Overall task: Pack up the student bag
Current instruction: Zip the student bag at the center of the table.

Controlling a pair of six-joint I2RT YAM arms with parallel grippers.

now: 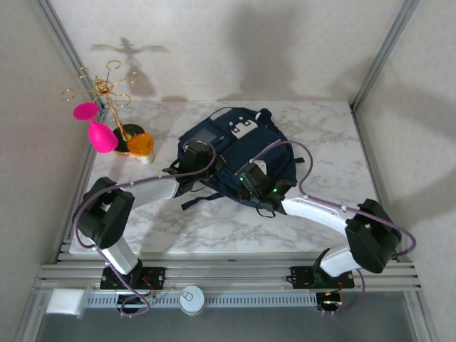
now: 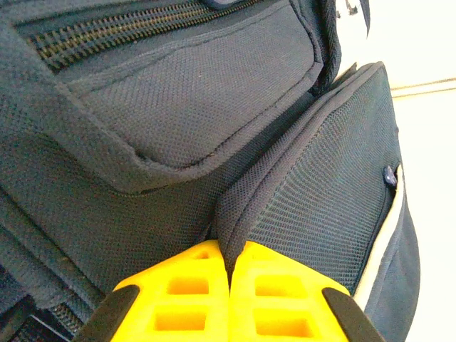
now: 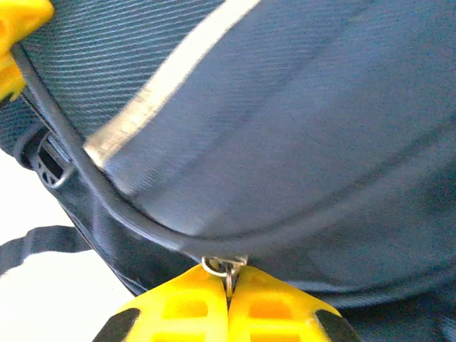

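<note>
Top external view took in the marble table [image 1: 335, 135], and at its middle lay the student bag [image 1: 228, 142], navy, front patches up, with its dark straps trailing toward the arms. A gold jewellery stand [image 1: 107, 89] stood near the bag's left side, apart from it.

Both arms reached in over the bag. The left gripper [image 1: 192, 158] sat at its left flank and the right gripper [image 1: 249, 178] at its near edge.

In the left wrist view the left gripper [image 2: 229, 249] had its yellow fingers [image 2: 185, 292] pressed together on the pocket edge [image 2: 226, 206] — a raised fold of mesh fabric pinched between them.

In the right wrist view the right gripper [image 3: 229, 274] was likewise closed, clamped on the zip pull [image 3: 226, 268], a small metal ring hanging just below the dark piped seam.

By my reading, the step in hand was opening the bag: one gripper anchoring the fabric, the other set to draw the zip. Nothing appeared packed yet.

The next move would call for a steady pull along the line of the zip while the left grip held the bag taut against it. A pull off that line could let the small ring slip from the pads.
</note>
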